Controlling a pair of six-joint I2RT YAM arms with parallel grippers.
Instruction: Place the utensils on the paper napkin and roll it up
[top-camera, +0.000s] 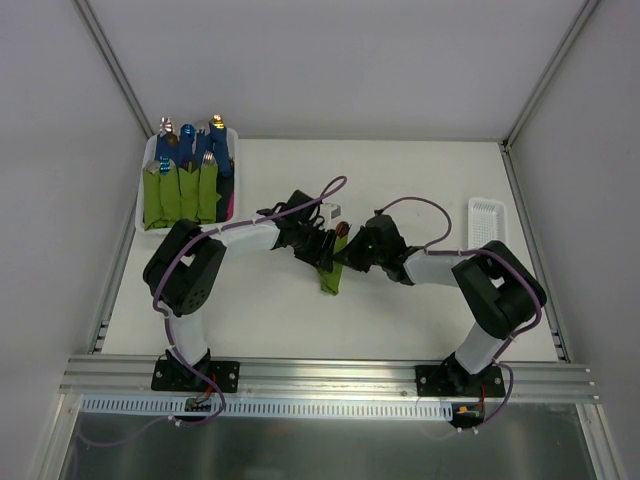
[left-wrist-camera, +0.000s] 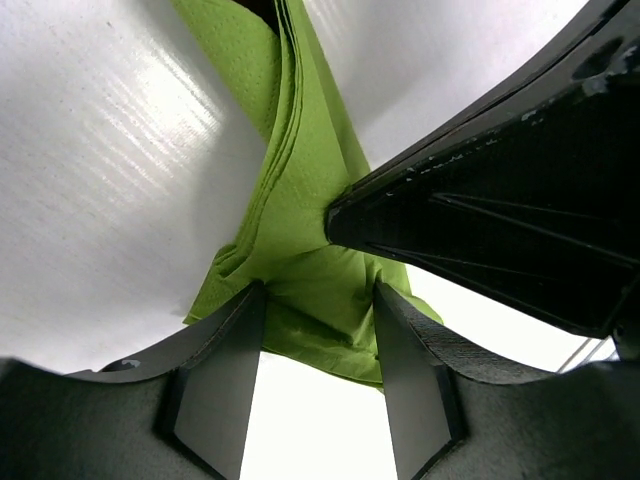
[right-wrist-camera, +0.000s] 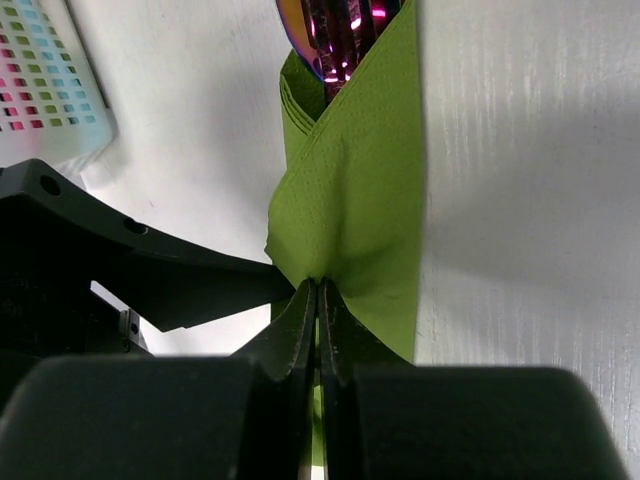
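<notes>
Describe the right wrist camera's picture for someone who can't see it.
Shut black jaws pinch a green paper napkin wrapped around shiny reddish utensils poking out at the top. Part of the other arm shows at left, above a white table.

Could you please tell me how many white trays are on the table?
2. The left tray sits far left at the back, holding green-wrapped bundles; the right tray lies near the right edge. No others appear hidden.
</notes>
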